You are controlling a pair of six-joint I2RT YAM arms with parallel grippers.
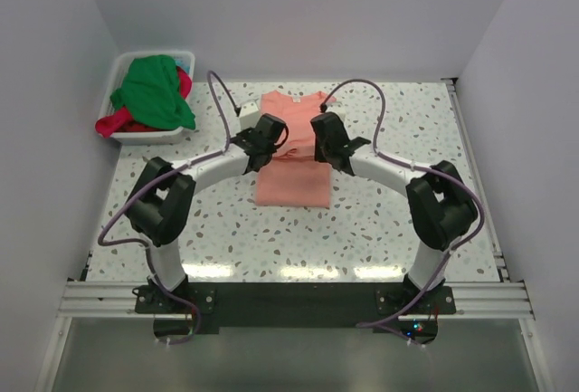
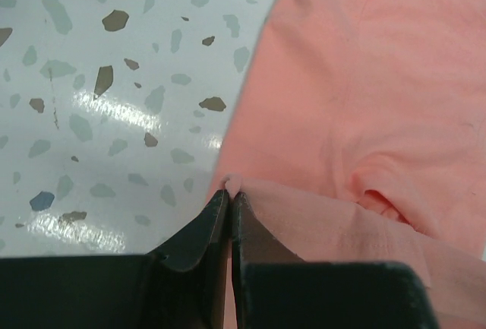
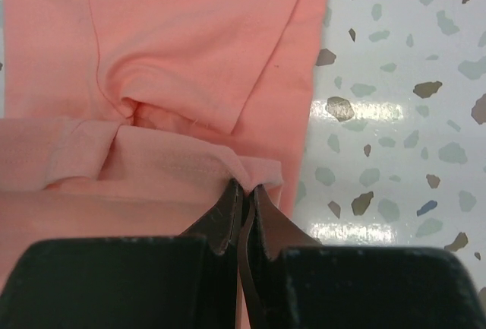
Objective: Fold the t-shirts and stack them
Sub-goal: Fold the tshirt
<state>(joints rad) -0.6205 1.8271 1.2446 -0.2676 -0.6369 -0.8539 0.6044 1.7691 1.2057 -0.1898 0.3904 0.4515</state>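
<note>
Speckled tabletop [image 1: 380,220] carries the salmon-pink t-shirt [image 1: 291,184] at its middle, partly folded. I see my left fingers [image 2: 203,232] and right fingers [image 3: 226,219] each pinching an edge of it (cloth between the tips). Far left, the green t-shirt [image 1: 154,93] and red-magenta t-shirt [image 1: 116,124] lie in the white tub [image 1: 149,137].

Bare tabletop [image 1: 389,220] flanks salmon-pink t-shirt [image 1: 291,184] both sides; heaped white tub [image 1: 149,136] blocks far-left corner.

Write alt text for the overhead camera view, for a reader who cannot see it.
Two robot arms reach over a speckled table, the left tool and right tool each pinching a side edge of a partly folded salmon-pink t-shirt at its centre. A white tub in the far left corner holds a crumpled green t-shirt and a red-magenta t-shirt.
</note>
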